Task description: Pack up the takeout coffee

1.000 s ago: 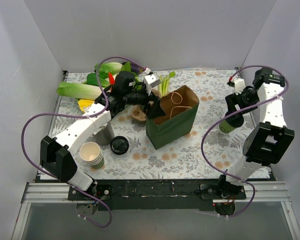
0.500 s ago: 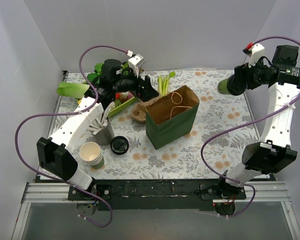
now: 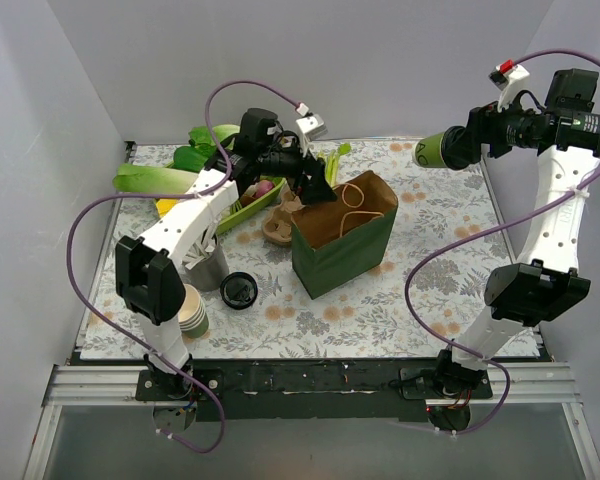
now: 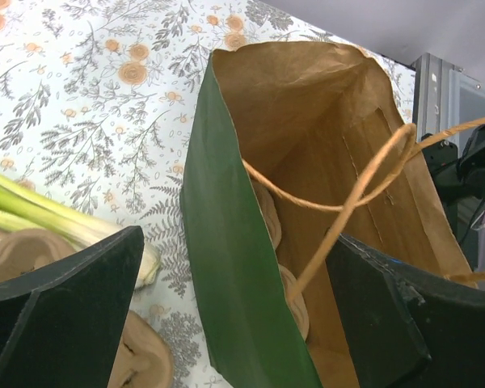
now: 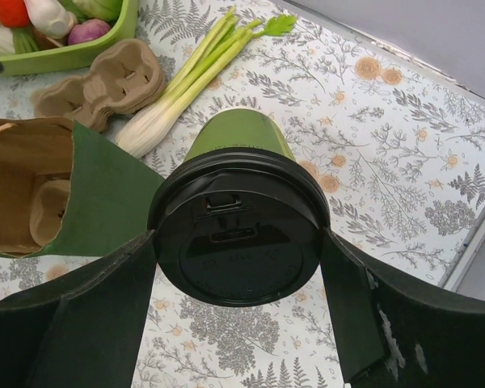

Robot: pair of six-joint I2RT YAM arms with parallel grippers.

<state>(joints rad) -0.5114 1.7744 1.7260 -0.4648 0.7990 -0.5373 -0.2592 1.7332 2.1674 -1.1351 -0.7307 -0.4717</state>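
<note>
The takeout coffee, a dark green paper cup (image 3: pixel 429 152) with a black lid (image 5: pixel 238 238), is held on its side in my right gripper (image 3: pixel 452 149), high above the back right of the table. In the right wrist view the fingers (image 5: pixel 73 323) clamp the lidded end. The green paper bag (image 3: pixel 345 238) stands open at mid-table, brown inside (image 4: pixel 323 137), with a cardboard carrier at its bottom. My left gripper (image 3: pixel 315 185) is open, its jaws straddling the bag's left wall (image 4: pixel 234 267) without pinching it.
Celery stalks (image 3: pixel 328 165) lie behind the bag and a cardboard cup carrier (image 3: pixel 278 228) left of it. A green tray of vegetables (image 3: pixel 242 200), a grey cup of white sticks (image 3: pixel 208 265), nested green cups (image 3: pixel 185 308) and a loose black lid (image 3: pixel 239 290) sit further left.
My right arm lifted the cup off the right side of the table and swung it up and toward the back. My left gripper moved right, to the bag's rim.
</note>
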